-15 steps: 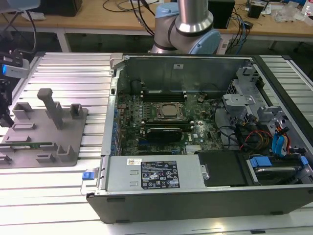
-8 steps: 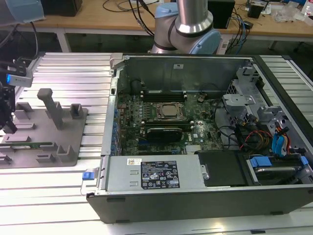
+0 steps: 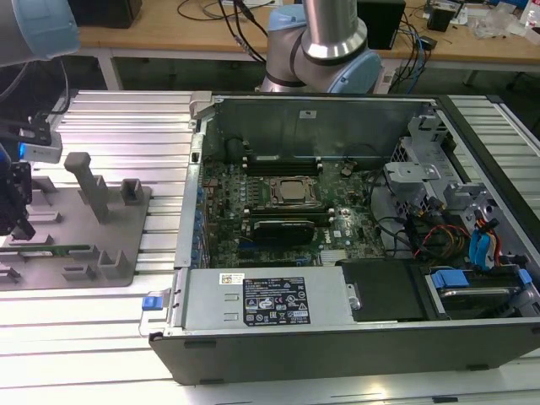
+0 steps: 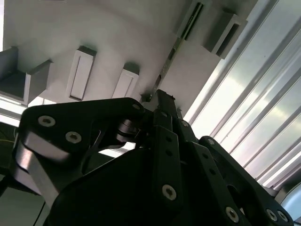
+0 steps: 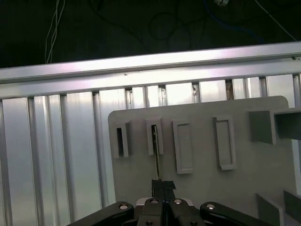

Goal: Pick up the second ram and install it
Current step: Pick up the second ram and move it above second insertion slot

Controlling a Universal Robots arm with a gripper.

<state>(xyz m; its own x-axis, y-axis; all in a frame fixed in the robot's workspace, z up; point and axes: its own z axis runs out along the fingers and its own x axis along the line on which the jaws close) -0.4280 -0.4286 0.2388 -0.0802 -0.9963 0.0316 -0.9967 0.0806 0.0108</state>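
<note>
The second ram is a thin green stick lying along the grey tray at the exterior view's left. In the first wrist view I see it edge-on as a dark line running from a tray holder down into my fingers. My gripper is at the stick's end, its two black fingers pressed together on the thin board. In the second wrist view the stick leads to the fingertips. The stick still rests in its tray holders.
The open computer case lies to the exterior view's right, with the motherboard and its memory slots inside. Grey posts stand on the tray. Ribbed aluminium table surrounds the tray.
</note>
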